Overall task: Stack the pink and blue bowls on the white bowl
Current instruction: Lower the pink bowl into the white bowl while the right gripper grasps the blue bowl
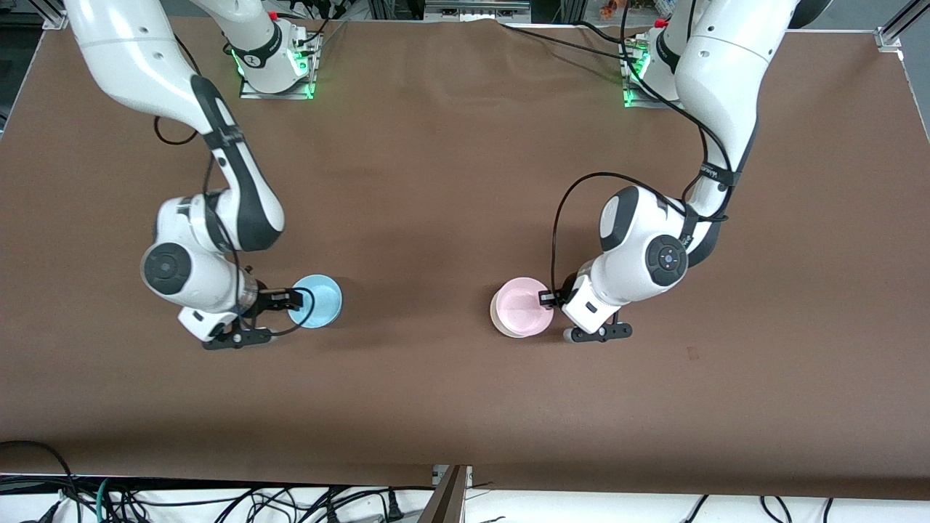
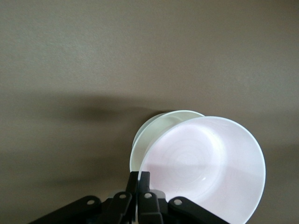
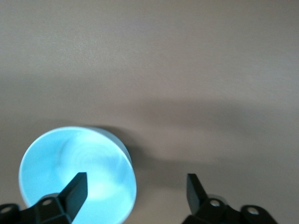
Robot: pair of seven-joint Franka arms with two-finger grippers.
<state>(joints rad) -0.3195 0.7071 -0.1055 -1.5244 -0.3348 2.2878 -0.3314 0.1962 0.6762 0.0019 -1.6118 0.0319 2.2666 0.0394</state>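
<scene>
Front view first: near the middle of the table (image 1: 450,407), my left gripper (image 1: 546,299) is pinched shut on the rim of the pink bowl (image 1: 520,305), which hangs tilted over the white bowl (image 1: 498,319), a pale crescent showing under it. Left wrist view confirms it: fingers (image 2: 138,186) closed on the pink rim, white bowl (image 2: 149,135) peeking out beneath. About level with it toward the right arm's end, my right gripper (image 1: 294,301) stands wide open, one finger over the blue bowl (image 1: 317,301), holding nothing. I judge these bowls light, stiff and glossy, so slippery; a rim pinch is the only real hold, and they would chip if dropped.
</scene>
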